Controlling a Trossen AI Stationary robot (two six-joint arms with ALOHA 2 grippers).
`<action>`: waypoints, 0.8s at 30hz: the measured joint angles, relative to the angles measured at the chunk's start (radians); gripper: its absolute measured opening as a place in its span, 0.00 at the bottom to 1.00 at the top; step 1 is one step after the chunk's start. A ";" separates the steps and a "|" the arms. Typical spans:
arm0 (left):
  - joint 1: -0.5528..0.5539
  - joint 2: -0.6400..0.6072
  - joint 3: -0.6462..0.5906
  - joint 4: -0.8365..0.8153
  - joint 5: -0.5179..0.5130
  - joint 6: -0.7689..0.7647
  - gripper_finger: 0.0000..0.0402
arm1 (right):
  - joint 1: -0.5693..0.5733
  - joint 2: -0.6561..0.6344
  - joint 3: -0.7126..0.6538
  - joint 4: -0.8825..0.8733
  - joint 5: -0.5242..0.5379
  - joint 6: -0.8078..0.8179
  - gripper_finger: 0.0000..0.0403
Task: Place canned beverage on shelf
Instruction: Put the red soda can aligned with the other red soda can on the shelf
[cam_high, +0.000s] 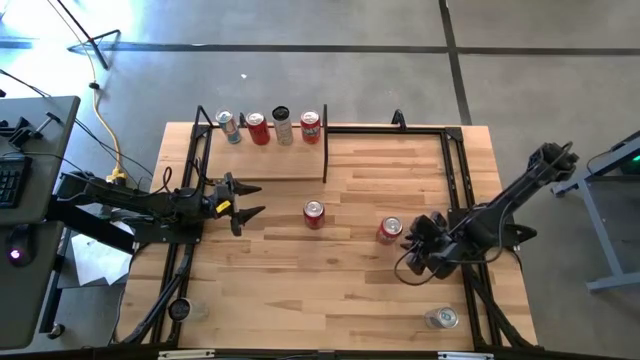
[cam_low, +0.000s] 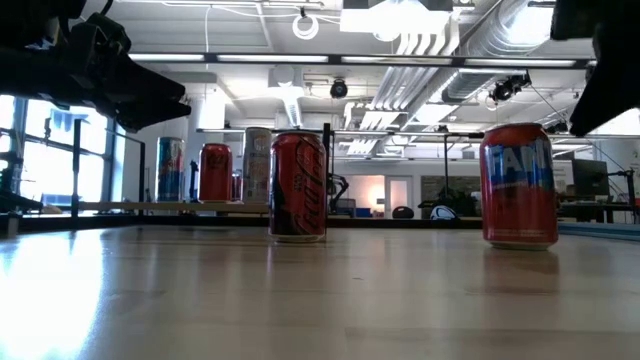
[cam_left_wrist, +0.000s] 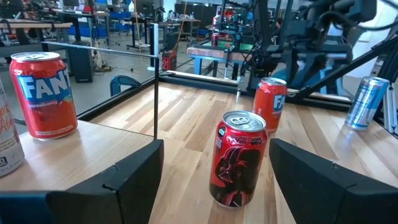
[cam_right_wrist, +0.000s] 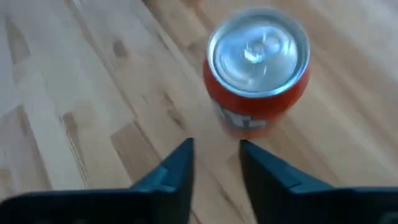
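Four cans (cam_high: 268, 128) on shelf (cam_high: 262, 160)

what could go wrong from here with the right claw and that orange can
The right claw sits close to the orange Fanta can with its fingers only narrowly apart, too narrow to fit around it; pushing in could knock it over. The dark red can stands loose just ahead of the left claw, where a sweep could clip it.

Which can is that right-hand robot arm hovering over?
On the wooden table, look toward the right arm's end effector. Just ahead of it an orange-red Fanta can stands upright. The dark red can sits nearer the middle; a silver can stands by the front edge.
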 joint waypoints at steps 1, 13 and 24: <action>0.000 0.000 0.000 0.000 0.000 0.000 0.70 | 0.010 0.000 0.016 -0.022 0.021 -0.003 0.32; 0.000 0.000 0.000 0.000 0.000 0.009 0.70 | 0.024 -0.001 -0.014 -0.068 0.299 -0.065 0.70; 0.000 0.000 0.000 0.001 0.000 0.009 0.70 | -0.047 0.000 -0.143 0.204 0.310 -0.246 0.71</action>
